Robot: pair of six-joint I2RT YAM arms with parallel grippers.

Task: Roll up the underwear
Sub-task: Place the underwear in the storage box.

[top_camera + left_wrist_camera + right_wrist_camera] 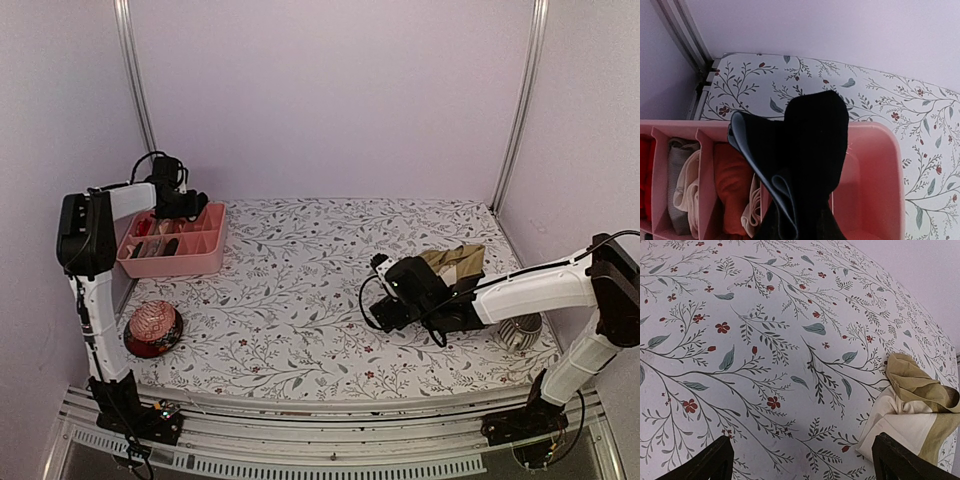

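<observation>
The black underwear [812,145] is pinched as a bunched bundle by the left gripper [192,205] and is held above the next-to-last compartment of the pink tray [875,190]. Folded cloths [732,190] are packed in the compartments to its left. The right gripper [807,465] is spread wide and held low over the floral tablecloth [765,315]. The tan underwear [920,405] is seen crumpled just beside one of its fingers.

Two underwear [912,405], one tray [190,262], one bowl [152,328]
</observation>
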